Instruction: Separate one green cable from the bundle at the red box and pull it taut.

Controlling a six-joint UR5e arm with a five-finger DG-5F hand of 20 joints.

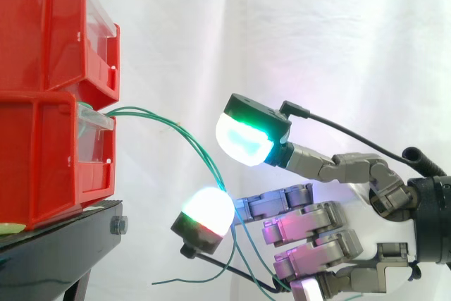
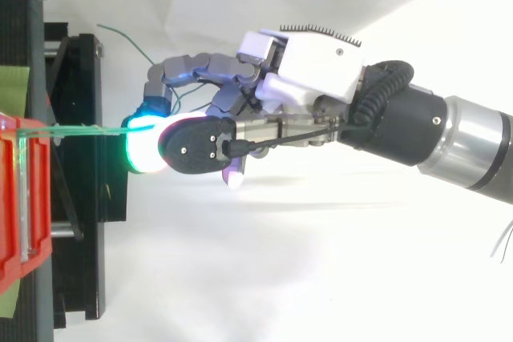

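Where green cables (image 1: 144,110) sag, hand (image 1: 310,218) faces red box (image 1: 42,163).

black stand (image 1: 67,246) carries red bins (image 1: 42,163) (stacked two high)

Stacked red bins (image 1: 42,54) on the black stand (image 1: 63,237) block the left; green cables (image 2: 80,128) cross the open gap beside them.

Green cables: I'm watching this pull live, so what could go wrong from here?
Three green cables leave the lower red bin and reach the robot hand side by side, so all may come along. Loose lengths hang beneath it and could snag. A hard pull might shift the bin on the black stand.
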